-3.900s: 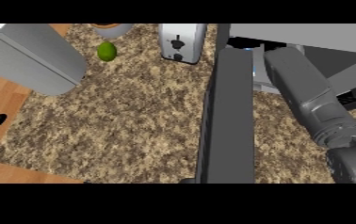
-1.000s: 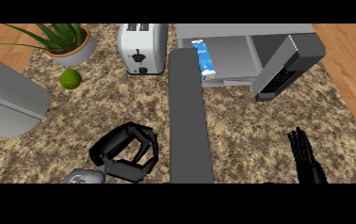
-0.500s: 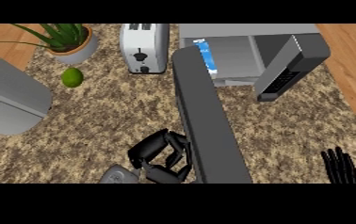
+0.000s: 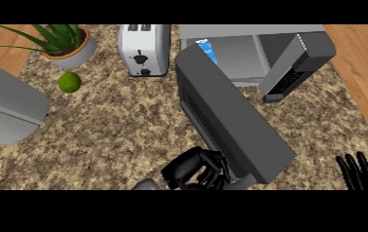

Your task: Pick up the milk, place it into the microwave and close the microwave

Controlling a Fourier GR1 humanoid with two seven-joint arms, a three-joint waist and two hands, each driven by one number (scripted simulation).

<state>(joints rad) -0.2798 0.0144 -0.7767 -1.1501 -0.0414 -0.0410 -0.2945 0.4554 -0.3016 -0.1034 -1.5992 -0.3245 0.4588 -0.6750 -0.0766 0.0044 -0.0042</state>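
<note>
The milk (image 4: 207,52), a white carton with a blue label, stands inside the microwave (image 4: 248,31) at the left of its cavity. The dark grey microwave door (image 4: 233,124) hangs half open and runs slantwise from the cavity's left side toward the lower right. My left hand (image 4: 191,169) is at the bottom centre. Its loosely bent fingers lie against the door's outer face near its free end and hold nothing. My right hand (image 4: 353,170) shows only as raised fingers at the lower right edge, apart from everything.
A silver toaster (image 4: 144,49) stands left of the microwave. Further left are a potted plant (image 4: 66,43) and a green lime (image 4: 69,82). A grey appliance (image 4: 17,107) fills the left edge. Wooden floor (image 4: 352,55) lies beyond the counter's right edge.
The door has swung rightward, from straight out to slanted toward the cavity. My left hand has followed it to the right. My right hand has sunk toward the lower right corner.
</note>
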